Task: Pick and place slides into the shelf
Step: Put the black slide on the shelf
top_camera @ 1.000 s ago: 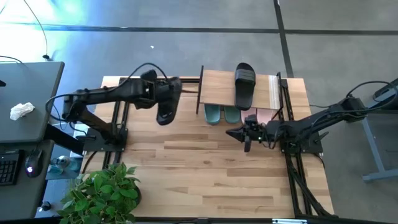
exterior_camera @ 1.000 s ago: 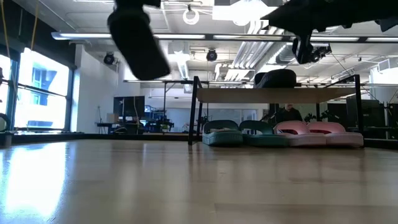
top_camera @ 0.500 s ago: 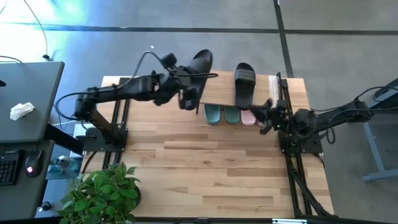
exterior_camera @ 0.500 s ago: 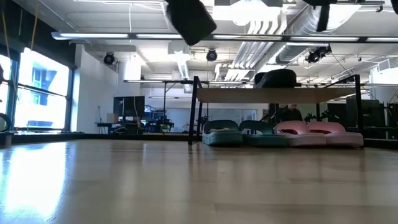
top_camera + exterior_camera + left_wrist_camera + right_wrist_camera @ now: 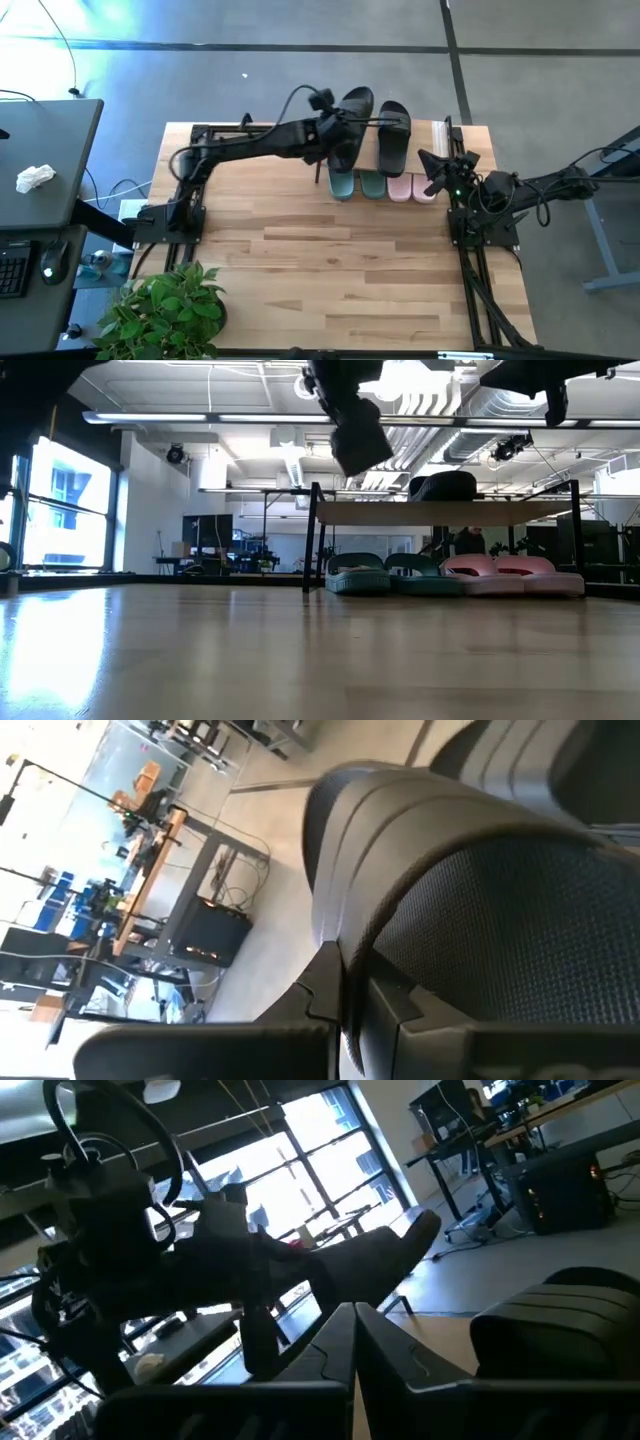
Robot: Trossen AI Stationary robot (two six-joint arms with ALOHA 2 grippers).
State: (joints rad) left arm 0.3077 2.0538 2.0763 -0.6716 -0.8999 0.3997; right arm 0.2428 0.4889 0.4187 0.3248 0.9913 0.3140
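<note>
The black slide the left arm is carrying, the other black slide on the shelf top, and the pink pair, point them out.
carried black slide point(image 5: 352, 108), high view, its strap
black slide on the shelf point(image 5: 393, 135), high view, ribbed strap
pink pair point(image 5: 512, 571), low view, straps

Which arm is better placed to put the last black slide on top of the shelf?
The left. Its hand already holds that black slide in the air above the shelf top, beside the other black slide. The right hand is shut, empty, at the shelf's right end.
</note>
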